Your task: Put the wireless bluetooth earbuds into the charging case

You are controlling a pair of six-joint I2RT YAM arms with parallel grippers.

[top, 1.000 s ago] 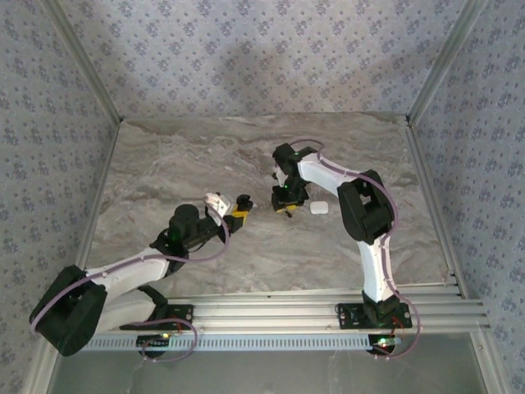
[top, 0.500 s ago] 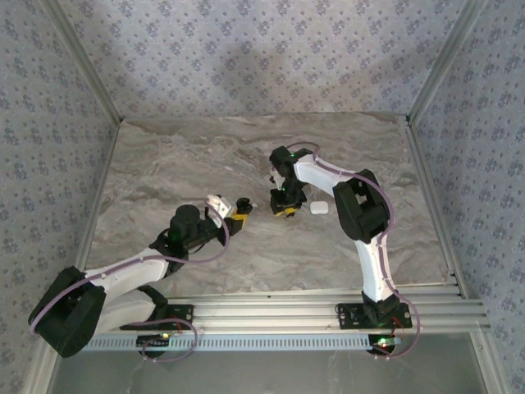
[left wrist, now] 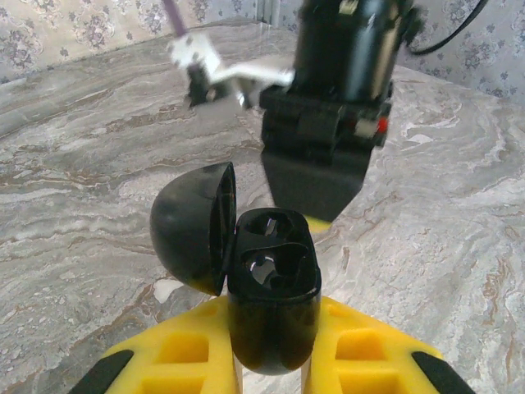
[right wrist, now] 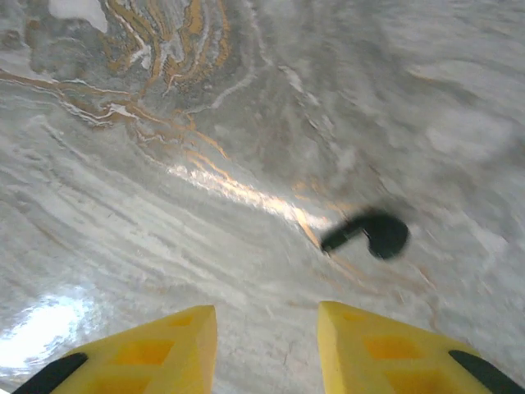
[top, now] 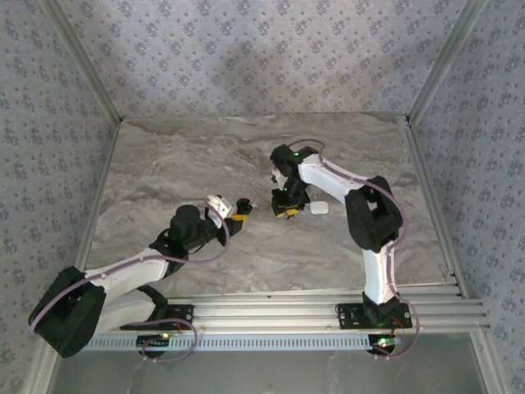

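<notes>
We note that the table (top: pixel 164 164) has a smooth, glossy marble-pattern surface, grey with tan and white veins. It throws back bright glare in the right wrist view. Both grippers carry blocky yellow fingers with black parts at the outer sides.

The left gripper (left wrist: pixel 272 316) is clamped on the charging case (left wrist: pixel 272 304), one finger against each side. The case is a glossy black, rounded shell, held upright. Its domed lid (left wrist: pixel 193 226) is hinged open to the left in the left wrist view. The top face shows two rounded wells, dark and shiny. From above, the left gripper (top: pixel 240 209) and the case (top: pixel 244 203) sit near the middle of the table.

The right gripper (top: pixel 285 211) hangs just beside them, pointing down at the table. In the left wrist view its black body stands directly behind the case. Its jaws are apart, with bare marble showing in the gap in the right wrist view (right wrist: pixel 267 345).

One earbud (right wrist: pixel 373 232) lies on the table. It is black, slightly blurred, with a rounded bulb and a short stem pointing left. It is far smaller than the fingers. It lies ahead of the right gripper's fingertips and off to the right of the gap, in line with the right-hand finger. It is not between the jaws and touches neither finger.

A small white rounded case (top: pixel 319 208) rests on the table just to the right of the right gripper.
</notes>
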